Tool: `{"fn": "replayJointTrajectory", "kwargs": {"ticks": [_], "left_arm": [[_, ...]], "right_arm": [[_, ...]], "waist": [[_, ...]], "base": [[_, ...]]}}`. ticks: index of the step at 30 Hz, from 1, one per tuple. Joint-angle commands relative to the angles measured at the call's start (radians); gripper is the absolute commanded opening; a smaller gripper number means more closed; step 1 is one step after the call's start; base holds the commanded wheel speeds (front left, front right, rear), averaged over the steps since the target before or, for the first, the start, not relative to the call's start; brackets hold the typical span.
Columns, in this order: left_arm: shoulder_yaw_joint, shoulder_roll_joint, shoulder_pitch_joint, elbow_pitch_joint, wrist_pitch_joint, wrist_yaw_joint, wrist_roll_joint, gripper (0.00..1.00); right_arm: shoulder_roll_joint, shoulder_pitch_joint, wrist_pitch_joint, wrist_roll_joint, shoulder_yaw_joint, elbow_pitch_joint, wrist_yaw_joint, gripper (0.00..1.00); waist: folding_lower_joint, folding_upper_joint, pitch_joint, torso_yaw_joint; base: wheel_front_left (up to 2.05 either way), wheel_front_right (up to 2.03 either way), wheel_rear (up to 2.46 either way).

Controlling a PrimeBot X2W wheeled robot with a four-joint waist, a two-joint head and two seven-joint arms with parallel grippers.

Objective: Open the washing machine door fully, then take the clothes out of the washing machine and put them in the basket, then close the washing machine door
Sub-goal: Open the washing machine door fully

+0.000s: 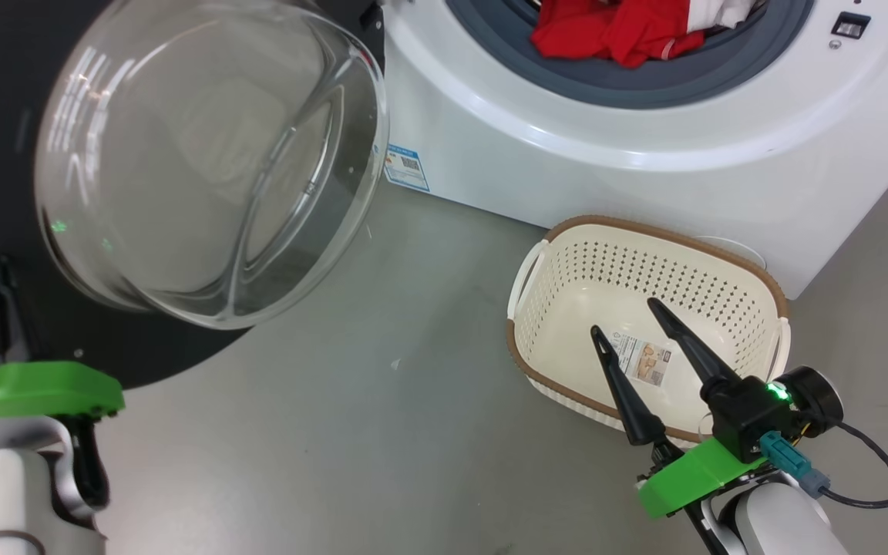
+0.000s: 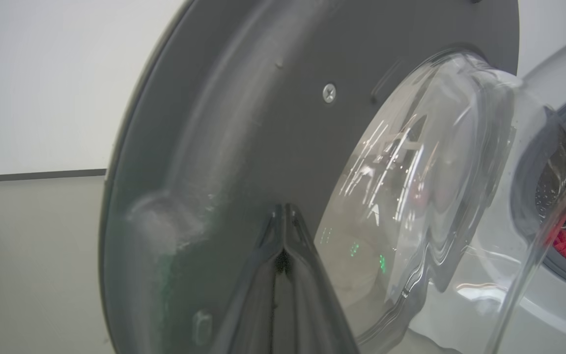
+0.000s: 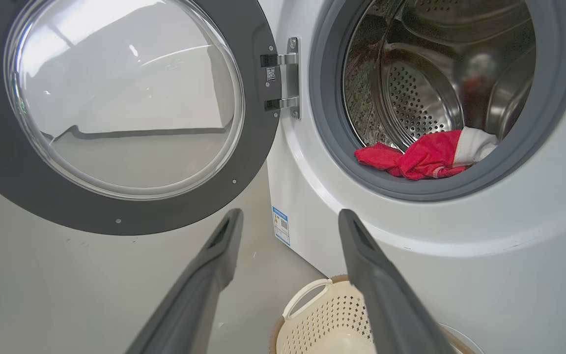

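Two grippers and an opened front-loader. The large round washing machine door (image 3: pixel 126 98), with a wide glossy black rim and a bulging clear glass bowl, stands swung wide on its metal hinge (image 3: pixel 283 78). It is at the left of the big white box-shaped washing machine (image 1: pixel 567 131).

The round opening is ringed by a grey rubber gasket (image 3: pixel 332 123), and behind it lies the perforated steel drum (image 3: pixel 420 108). The bright red clothes (image 3: pixel 420 157), soft fabric with white bands, lie at the drum's front bottom and drape onto the gasket's lower lip. A small blue-edged printed label (image 3: pixel 280 226) sits on the machine's lower left corner.

The small cream-white perforated plastic basket (image 1: pixel 644 231), with a brown woven-look rim and side handles, rests on the grey floor (image 1: pixel 375 401). It is just beside the machine's front, below the opening, and a printed sticker (image 1: pixel 644 358) lies on its bottom.

The right gripper (image 1: pixel 625 316) hangs over the basket's near side with its two long dark fingers spread apart, tips aimed toward the machine.

The left gripper (image 2: pixel 283 209) has its fingers pressed together tip to tip. It points at the door's dark inner rim, just beside the glass bowl. Whether the tips touch the rim cannot be told.
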Motion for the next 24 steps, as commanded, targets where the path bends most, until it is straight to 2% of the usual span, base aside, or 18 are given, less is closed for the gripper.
{"fn": "replayJointTrajectory", "kwargs": {"ticks": [1, 15, 24], "left_arm": [[0.064, 0.053, -0.051, 0.006, -0.006, -0.006, 0.011, 0.0], [0.199, 0.066, -0.156, 0.123, -0.006, -0.041, 0.059, 0.0], [0.261, 0.045, -0.149, 0.106, -0.006, -0.063, 0.102, 0.0]], "right_arm": [[0.005, -0.032, -0.006, -0.014, 0.029, -0.027, 0.006, 1.0], [-0.003, -0.059, -0.006, -0.033, 0.046, -0.016, 0.006, 1.0], [-0.006, -0.073, -0.006, -0.034, 0.057, -0.001, 0.006, 1.0]], "waist": [[0.0, 0.0, 0.012, 0.001], [0.0, 0.0, 0.058, -0.008], [0.0, 0.0, 0.058, -0.014]], "base": [[0.0, 0.0, 0.0], [0.0, 0.0, 0.0], [0.0, 0.0, 0.0]]}}
